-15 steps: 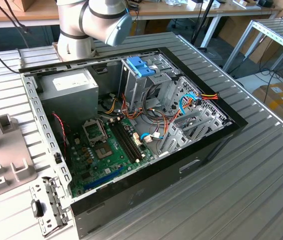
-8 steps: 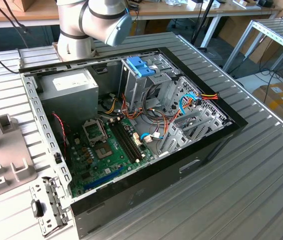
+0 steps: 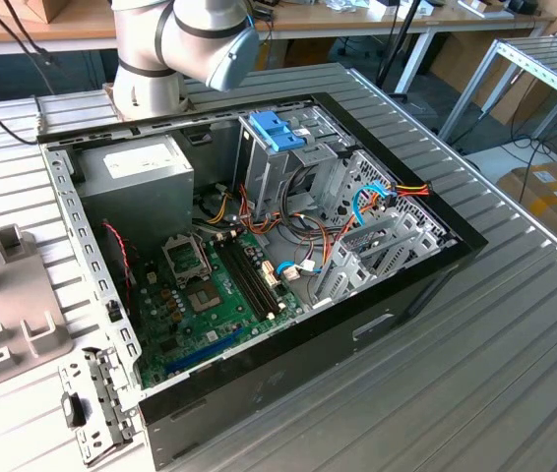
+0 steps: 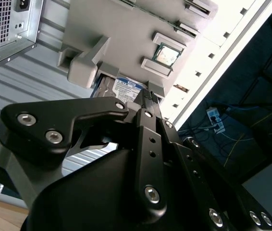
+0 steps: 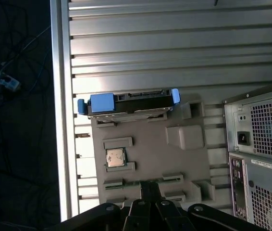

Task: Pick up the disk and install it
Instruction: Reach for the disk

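Gripper (image 5: pixel 149 185) looks closed and empty. I think the disk (image 5: pixel 129 103) is hard, heavy, breakable; pinch its flat sides.

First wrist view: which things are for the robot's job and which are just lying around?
For the job: disk, at the edge of the grey tray; gripper, over the tray; computer case, probably.
Lying about: chip, in the tray; power strip, on the floor.
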Controlling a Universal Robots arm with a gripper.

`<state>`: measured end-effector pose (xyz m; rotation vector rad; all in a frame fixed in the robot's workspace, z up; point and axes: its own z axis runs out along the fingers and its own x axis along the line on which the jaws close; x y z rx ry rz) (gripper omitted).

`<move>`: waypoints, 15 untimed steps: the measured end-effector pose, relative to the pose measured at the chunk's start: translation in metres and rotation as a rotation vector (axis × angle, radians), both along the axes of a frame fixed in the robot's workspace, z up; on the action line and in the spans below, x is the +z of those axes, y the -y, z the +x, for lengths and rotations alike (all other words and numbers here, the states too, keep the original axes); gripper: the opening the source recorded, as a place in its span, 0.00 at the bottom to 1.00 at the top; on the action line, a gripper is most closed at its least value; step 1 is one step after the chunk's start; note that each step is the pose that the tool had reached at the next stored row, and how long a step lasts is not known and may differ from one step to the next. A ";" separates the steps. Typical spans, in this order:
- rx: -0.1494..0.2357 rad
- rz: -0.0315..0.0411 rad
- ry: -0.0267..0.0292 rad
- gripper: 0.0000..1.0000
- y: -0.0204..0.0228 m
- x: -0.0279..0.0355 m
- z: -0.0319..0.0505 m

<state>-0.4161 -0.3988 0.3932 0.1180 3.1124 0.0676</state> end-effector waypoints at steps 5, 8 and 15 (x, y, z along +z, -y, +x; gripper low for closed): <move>0.000 0.0001 0.0000 0.11 -0.0077 -0.0008 -0.0010; 0.000 0.0001 0.0001 0.11 -0.0103 -0.0010 -0.0010; 0.000 -0.0001 -0.0001 0.11 -0.0127 -0.0019 -0.0011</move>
